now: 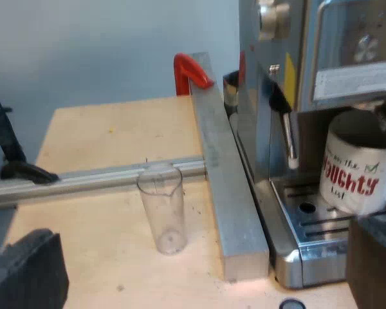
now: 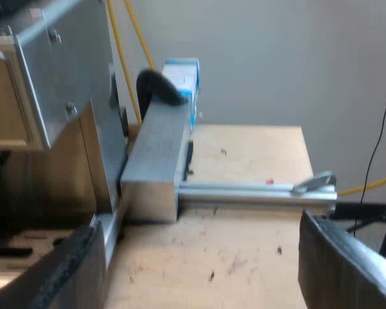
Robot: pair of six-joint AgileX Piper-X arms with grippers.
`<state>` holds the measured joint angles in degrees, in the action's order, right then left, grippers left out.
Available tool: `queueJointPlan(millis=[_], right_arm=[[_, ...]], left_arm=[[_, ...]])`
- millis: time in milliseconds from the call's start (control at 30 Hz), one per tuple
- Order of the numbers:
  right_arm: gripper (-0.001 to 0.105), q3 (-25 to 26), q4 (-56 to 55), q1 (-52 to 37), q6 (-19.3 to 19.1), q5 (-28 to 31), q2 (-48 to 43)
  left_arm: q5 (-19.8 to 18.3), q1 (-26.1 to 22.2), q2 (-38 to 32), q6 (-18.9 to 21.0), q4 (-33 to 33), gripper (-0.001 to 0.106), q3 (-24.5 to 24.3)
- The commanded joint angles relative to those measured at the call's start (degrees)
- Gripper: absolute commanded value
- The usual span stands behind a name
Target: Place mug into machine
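Left wrist view — mug beyond left gripper

A white ceramic mug is wearing red block lettering among black script. The boxy steel espresso machine is gleaming silver. A cylindrical measuring glass is showing clear and colourless, the wooden bench pale tan, a curved plastic clamp tip bright red.

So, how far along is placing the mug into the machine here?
Done, apparently: the white mug with red lettering sits on the drip tray of the steel espresso machine. In hand: nothing; left gripper and right gripper are both open and empty. Left: at most, backing the arms away.
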<state>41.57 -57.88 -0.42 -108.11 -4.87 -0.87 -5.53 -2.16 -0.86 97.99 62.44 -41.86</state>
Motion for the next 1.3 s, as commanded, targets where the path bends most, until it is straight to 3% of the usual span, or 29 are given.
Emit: queueJointPlan(millis=[33, 300, 500, 1300], right_arm=[[0.064, -2.02, 0.65, -0.01, 0.1, -0.48, -2.2], [0.064, -8.56, 0.66, -0.01, 0.27, -0.48, -2.09], [0.064, -11.4, 0.33, -0.01, 0.26, -0.48, -2.09], [0.064, -11.7, -0.43, -0.01, 0.26, -0.14, -2.09]], left_arm=[[1.02, -0.03, -7.96, 1.13, -1.44, 0.089, 2.67], [1.02, -0.03, -7.87, 1.13, -1.67, 0.089, 9.43], [1.02, -0.03, -7.87, 1.13, -2.77, 0.089, 11.68], [1.02, -0.03, -7.87, 0.69, -4.31, 0.089, 12.54]])
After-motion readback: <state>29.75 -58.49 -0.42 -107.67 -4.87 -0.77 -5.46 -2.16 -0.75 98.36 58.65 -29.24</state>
